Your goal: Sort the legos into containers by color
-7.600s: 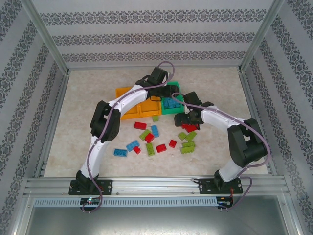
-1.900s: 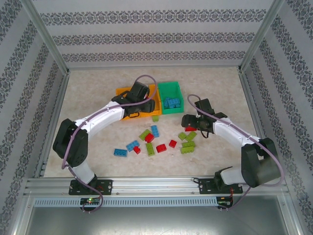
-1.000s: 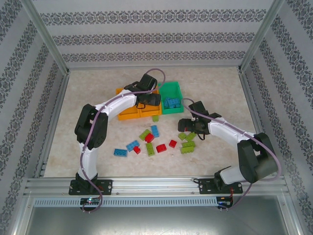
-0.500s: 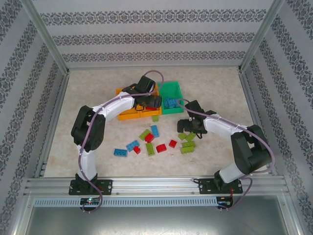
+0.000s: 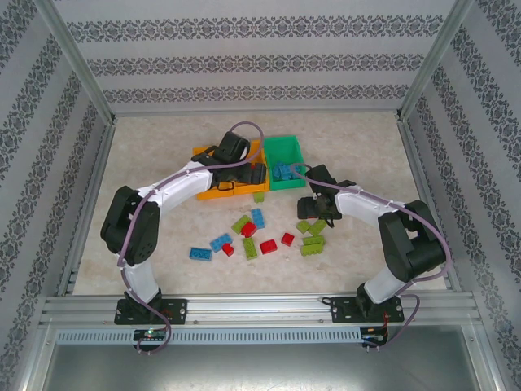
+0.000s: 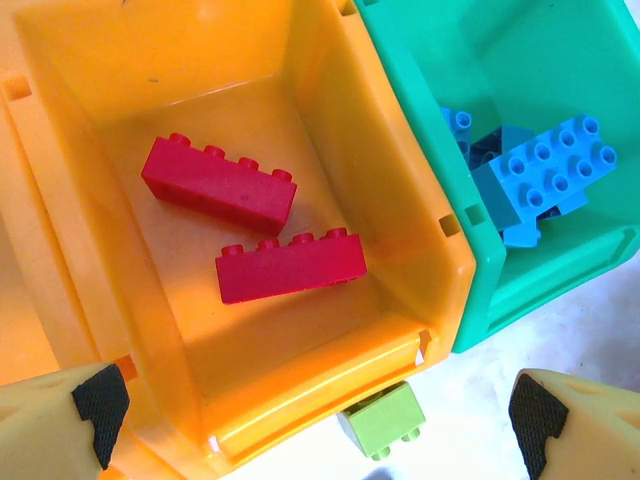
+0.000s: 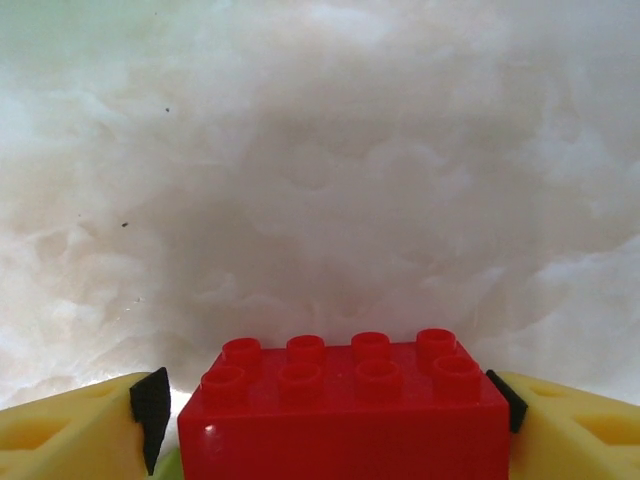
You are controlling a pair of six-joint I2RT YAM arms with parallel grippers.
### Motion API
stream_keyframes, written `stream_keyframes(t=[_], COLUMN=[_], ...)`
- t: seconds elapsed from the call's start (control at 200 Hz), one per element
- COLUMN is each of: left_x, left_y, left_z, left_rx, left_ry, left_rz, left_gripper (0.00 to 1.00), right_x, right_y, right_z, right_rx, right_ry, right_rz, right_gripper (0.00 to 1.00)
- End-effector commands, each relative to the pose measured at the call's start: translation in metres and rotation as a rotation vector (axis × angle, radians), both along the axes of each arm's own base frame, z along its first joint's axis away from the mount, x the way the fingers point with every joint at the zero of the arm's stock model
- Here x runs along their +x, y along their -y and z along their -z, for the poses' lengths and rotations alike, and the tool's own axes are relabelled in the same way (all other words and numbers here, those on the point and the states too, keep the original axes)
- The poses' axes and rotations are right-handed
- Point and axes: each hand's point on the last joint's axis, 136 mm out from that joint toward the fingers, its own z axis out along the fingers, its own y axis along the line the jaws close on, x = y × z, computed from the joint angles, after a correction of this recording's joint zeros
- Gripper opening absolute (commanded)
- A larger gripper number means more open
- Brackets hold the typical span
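Since half a second earlier, the left arm had been swung outward. The left gripper point(image 6: 318, 410) was held spread wide over the orange bin point(image 6: 400, 200) touching the green bin point(image 6: 540, 280); two red legos point(image 6: 218, 183) lay inside. The right gripper point(image 7: 325, 403) was closing on a red brick point(image 7: 345, 430) near the green bin.

Glossy plastic orange bin point(image 6: 380, 190) and red brick point(image 7: 345, 420); tabletop point(image 7: 320, 150) seemingly matt, marbled.

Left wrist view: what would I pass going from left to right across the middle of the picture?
Orange bin holding two red bricks → green bin holding blue bricks.
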Motion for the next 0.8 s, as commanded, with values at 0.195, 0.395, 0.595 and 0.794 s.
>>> stream_keyframes(t=[0.195,0.395,0.595,0.794], left_x=[0.0,-0.007,-0.019,-0.029], left_y=[-0.006,-0.017,-0.034,-0.046], left_z=[-0.016,-0.02,-0.024,-0.016], left_rx=[-0.034,-0.015,0.01,0.035], left_ry=[0.052,0.081,0.122,0.115], left_rz=[-0.026,-0.049,-0.077,-0.1], left_gripper=[1.0,1.0,1.0,1.0], right_x=[0.007,0.023,0.049,0.077], right_y=[-0.001,-0.03,-0.081,-0.132], right_z=[-0.013,-0.055,-0.112,-0.151], right_rx=[-0.021,0.074,0.37,0.588], right_ry=[0.022,0.13,0.275,0.306], right_rz=[-0.002,-0.04,-0.073,-0.115], right_gripper=[0.62,0.61,0.6,0.6])
